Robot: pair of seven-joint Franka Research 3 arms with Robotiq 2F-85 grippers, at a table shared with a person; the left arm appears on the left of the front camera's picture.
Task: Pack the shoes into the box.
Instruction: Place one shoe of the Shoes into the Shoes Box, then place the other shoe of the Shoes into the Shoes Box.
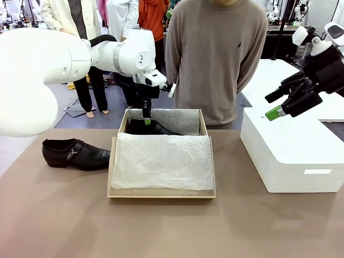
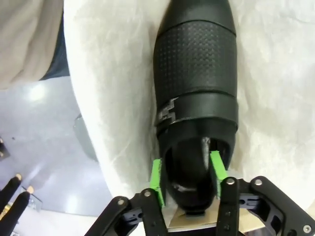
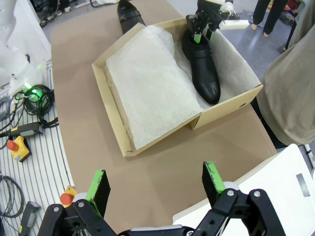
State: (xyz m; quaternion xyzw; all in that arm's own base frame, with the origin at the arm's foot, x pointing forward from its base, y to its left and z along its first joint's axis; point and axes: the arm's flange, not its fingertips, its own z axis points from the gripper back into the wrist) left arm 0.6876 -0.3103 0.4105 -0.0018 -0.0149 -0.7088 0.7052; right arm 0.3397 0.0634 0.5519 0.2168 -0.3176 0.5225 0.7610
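Observation:
One glossy black shoe [image 1: 154, 128] [image 3: 202, 69] lies in the far half of the tan box [image 1: 161, 194] [image 3: 118, 113], on white tissue. My left gripper [image 1: 147, 119] [image 3: 198, 35] hangs over its heel end. In the left wrist view this shoe [image 2: 197, 64] points away from me, and my left gripper [image 2: 187, 177] is open, its green pads apart. One pad is at the shoe's outer side, the other over the shoe's opening. The second shoe [image 1: 75, 153] [image 3: 129, 14] sits on the table left of the box. My right gripper [image 1: 274, 105] [image 3: 155, 179] is open and empty, raised at the right.
A large white rounded box [image 1: 290, 156] [image 3: 295, 196] stands at the right, under my right gripper. A person [image 1: 215, 59] stands at the far edge behind the tan box. Crumpled tissue [image 1: 161, 161] covers the box's near half. Cables and a red stop button [image 3: 19, 145] lie off the table.

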